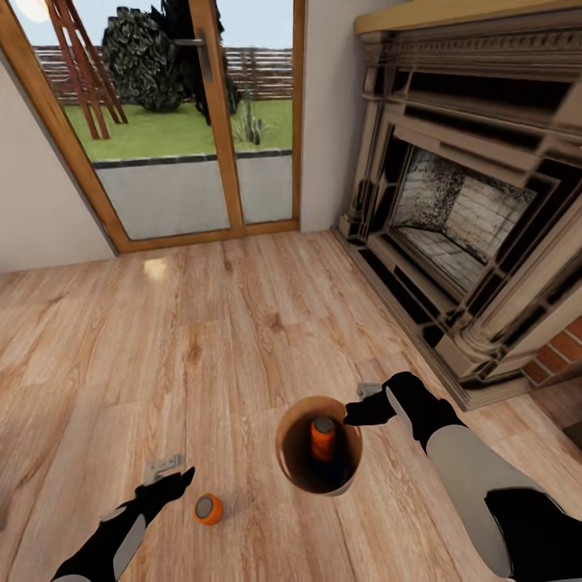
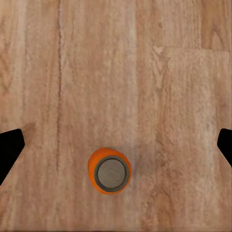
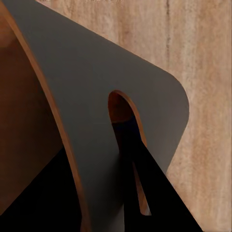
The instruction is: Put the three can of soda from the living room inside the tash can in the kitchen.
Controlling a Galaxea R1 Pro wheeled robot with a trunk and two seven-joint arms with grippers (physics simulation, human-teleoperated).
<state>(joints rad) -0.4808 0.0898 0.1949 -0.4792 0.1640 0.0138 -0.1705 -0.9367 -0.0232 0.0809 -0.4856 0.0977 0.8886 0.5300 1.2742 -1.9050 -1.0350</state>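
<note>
— One orange can (image 1: 208, 509) is standing upright on the wood floor (image 1: 242, 323) at the lower left of the frame, silvery top up, just beside my left gripper (image 1: 166, 478). I'm hovering that gripper near it with the fingers spread wide; in the left wrist view the can (image 2: 109, 170) is sitting between the two dark fingertips (image 2: 9, 147), touching neither.

— And the right side?

— I'm holding the trash can (image 1: 318, 445) by its rim with the right gripper (image 1: 364, 408), low and centre in the frame. In the right wrist view a finger is passing through the slot in the grey wall (image 3: 121, 96), so I'm judging it clamped on the bin. I'm keeping the bin close so each can has a short trip.

— Anything inside?

— A second orange can (image 1: 323, 436) is standing in it. Something dark is lying beside that one; it may be the blue can, but I cannot tell.

— Any labels?

— I'm reading no writing on the cans or bin.

— Farther off?

— The fireplace (image 1: 469, 194) is filling the upper right and the glazed wooden doors (image 1: 194, 121) the upper left, so I'm working in the living room, not yet the kitchen.
</note>
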